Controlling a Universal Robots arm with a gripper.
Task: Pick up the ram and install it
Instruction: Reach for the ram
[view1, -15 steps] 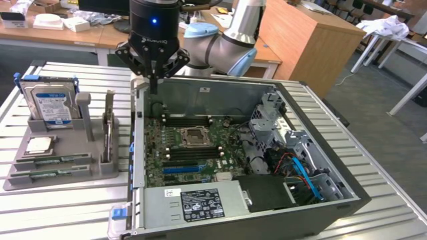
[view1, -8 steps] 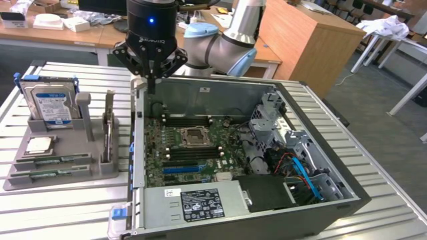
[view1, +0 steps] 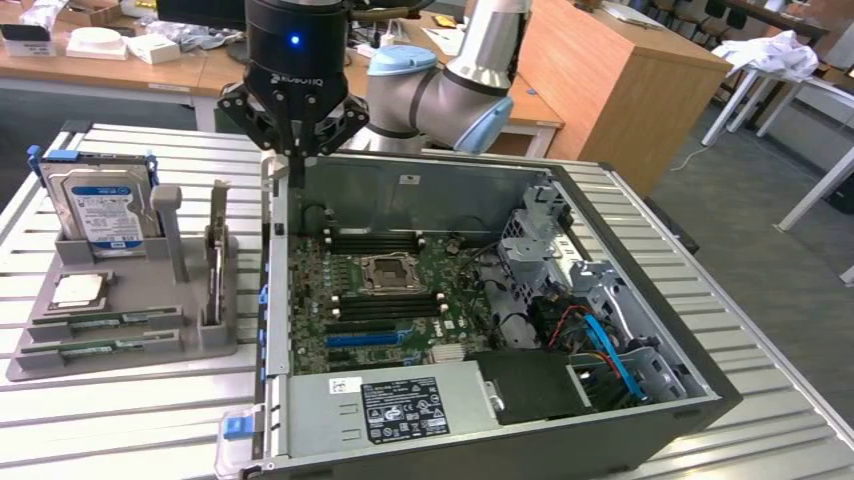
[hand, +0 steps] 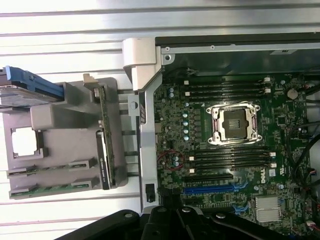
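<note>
black robot gripper (view1: 296, 150) is hanging over the far corner of the open grey metal computer case (view1: 441, 195), on the exterior view's left. its fingers are pressing together and carrying nothing. two long thin green ram sticks are standing on edge in the grey plastic holder tray (view1: 120, 365), in the low slots at its front. risk, as i am judging it: a descent with closed fingers is likely striking a stick's top edge and tipping it, or clipping the case wall.
</note>
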